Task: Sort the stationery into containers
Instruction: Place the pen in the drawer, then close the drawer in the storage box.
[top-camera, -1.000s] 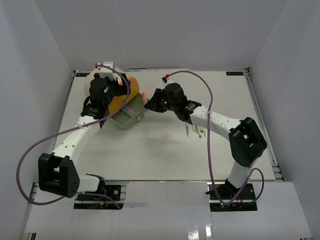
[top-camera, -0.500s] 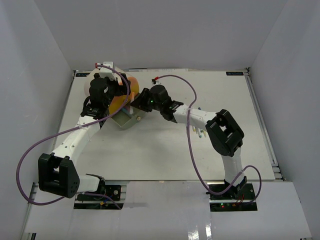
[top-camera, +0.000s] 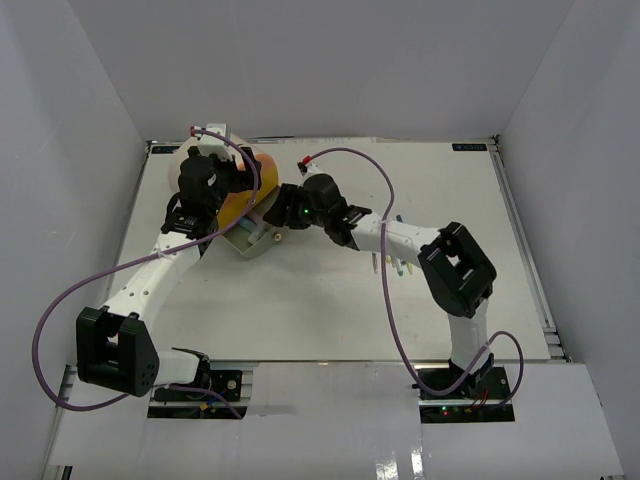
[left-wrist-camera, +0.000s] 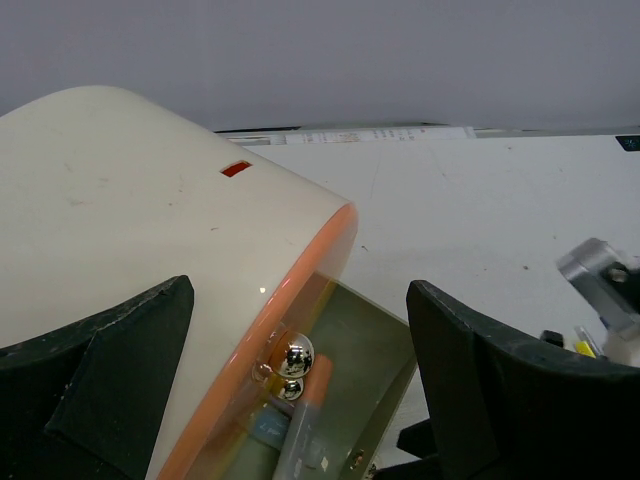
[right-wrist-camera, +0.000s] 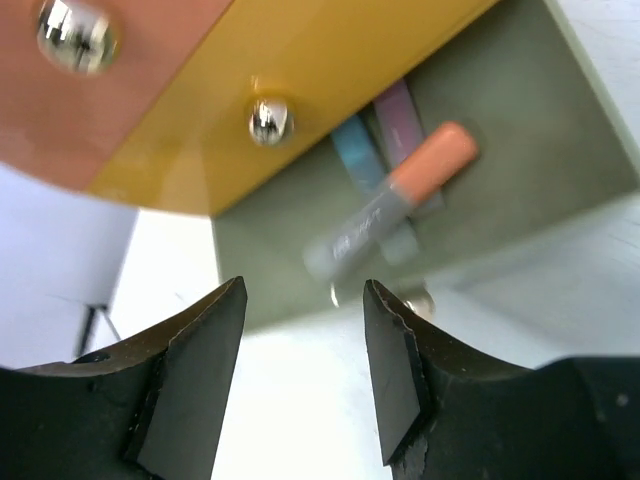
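Observation:
The cream cylindrical organizer stands at the table's back left, with one olive drawer pulled open. Inside the drawer lie a grey pen with an orange cap, a blue pen and a purple pen. My right gripper hangs open and empty just over the drawer's front edge. My left gripper is open, its fingers straddling the organizer's orange-banded rim. Several more pens lie on the table under my right forearm.
Silver knobs show on the yellow band and the orange band. White walls enclose the table on three sides. My right arm stretches across the middle of the table. Purple cables loop over both arms.
My right gripper moved left from mid-table to over the open drawer. The orange-capped pen it carried now lies in the drawer, and the jaws are open. My left arm stayed still.

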